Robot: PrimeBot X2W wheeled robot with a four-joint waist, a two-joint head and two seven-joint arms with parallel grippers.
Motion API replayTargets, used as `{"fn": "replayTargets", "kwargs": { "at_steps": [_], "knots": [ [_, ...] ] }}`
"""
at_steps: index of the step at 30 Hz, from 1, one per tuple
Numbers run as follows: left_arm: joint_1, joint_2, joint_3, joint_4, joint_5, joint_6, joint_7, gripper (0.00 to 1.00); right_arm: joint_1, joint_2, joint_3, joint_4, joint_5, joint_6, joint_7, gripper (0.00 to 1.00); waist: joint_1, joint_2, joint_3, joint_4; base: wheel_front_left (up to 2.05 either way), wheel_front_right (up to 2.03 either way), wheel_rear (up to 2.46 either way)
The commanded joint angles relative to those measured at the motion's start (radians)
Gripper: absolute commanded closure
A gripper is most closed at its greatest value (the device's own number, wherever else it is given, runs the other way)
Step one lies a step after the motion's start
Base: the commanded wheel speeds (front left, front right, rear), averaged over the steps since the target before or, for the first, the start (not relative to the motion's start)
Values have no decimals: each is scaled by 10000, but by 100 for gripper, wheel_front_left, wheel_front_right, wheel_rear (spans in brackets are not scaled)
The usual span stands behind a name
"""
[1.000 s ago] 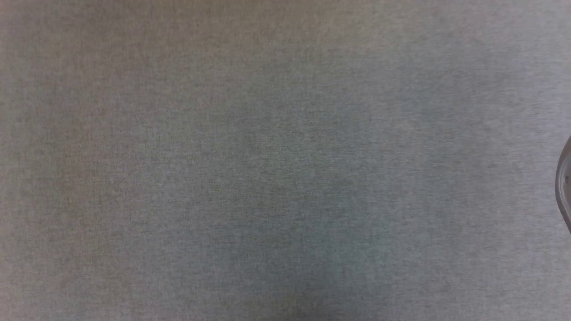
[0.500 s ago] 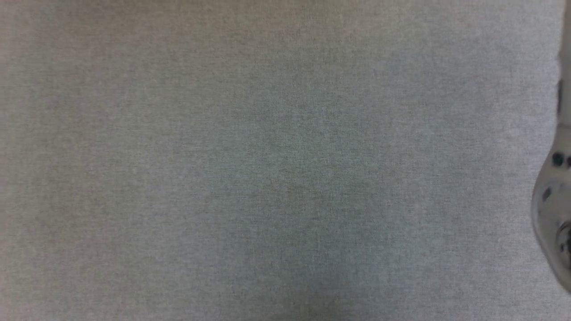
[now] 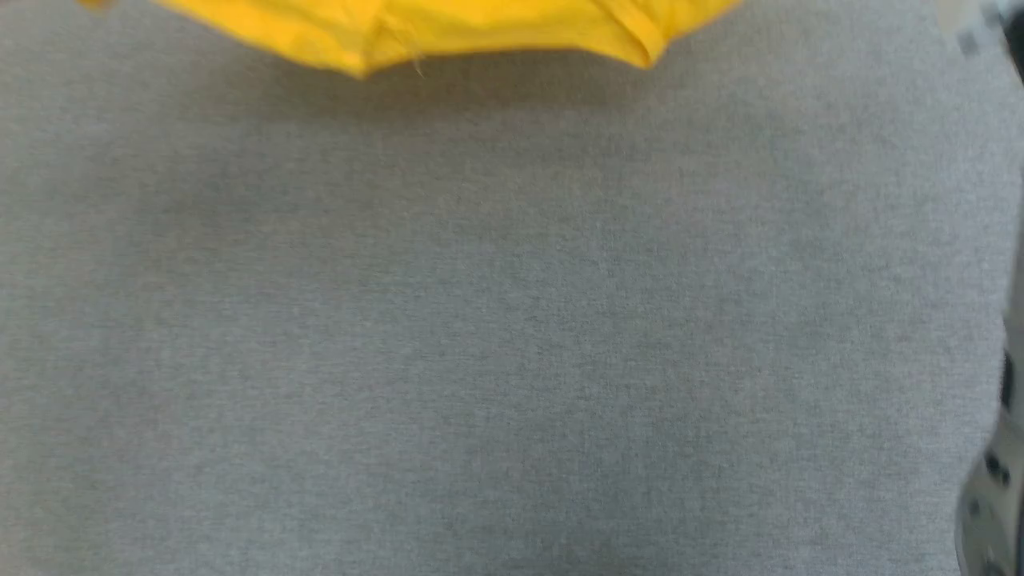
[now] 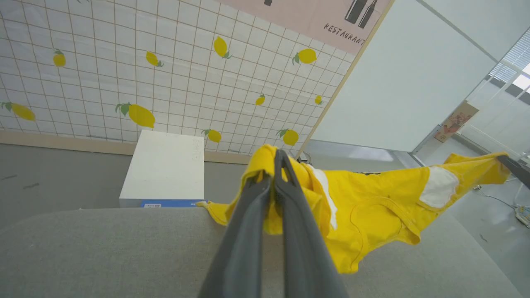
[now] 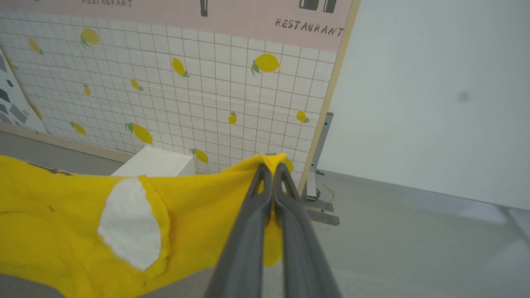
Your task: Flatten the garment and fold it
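The garment (image 4: 372,207) is a bright yellow T-shirt with white patches, held up and stretched between my two grippers above the grey table. My left gripper (image 4: 276,174) is shut on one bunched corner of it. My right gripper (image 5: 272,174) is shut on the opposite corner, and its dark finger (image 4: 515,167) shows at the far end of the cloth. The garment (image 5: 62,215) sags in the middle, away from the right gripper. In the head view its lower edge (image 3: 448,28) hangs along the top of the picture.
The grey fabric-covered table (image 3: 512,320) lies below the cloth. A pale forearm (image 3: 992,496) stands at the right edge. Beyond the table are a white box (image 4: 165,165) on the floor, a lemon-tiled wall (image 4: 124,62) and a metal stand (image 5: 319,165).
The head view has shifted. The garment's yellow lower edge now shows at its top, where before there was only grey table. The pale forearm at the right edge sits lower in the picture.
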Motion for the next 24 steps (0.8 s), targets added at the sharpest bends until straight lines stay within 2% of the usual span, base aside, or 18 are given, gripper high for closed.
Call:
{"fn": "replayTargets", "kwargs": {
  "at_steps": [1,6,10,17,24],
  "knots": [
    [528,233,98,-291,-233,-39,-1,100,553,-127,-157,-568,262,33,314,100,1,0,-436,246,0,0,0],
    [2627,838,745,-1547,-894,149,-455,100,2717,-160,-1041,-2832,1220,33,1635,100,1,0,-757,337,0,0,0],
    [4418,1180,1270,-2129,-1393,322,-862,100,4115,40,-1974,-3837,1831,33,2020,100,1,0,-1061,335,0,0,0],
    [7368,1519,1508,-3067,-1176,274,-1709,100,6328,345,-2646,-4516,2972,33,2164,100,1,0,-1748,194,0,0,0],
    [9679,1592,1320,-3963,-1161,631,-2004,100,8333,277,-2762,-4791,3965,33,2472,100,1,0,-2812,138,0,0,0]
  ]
}}
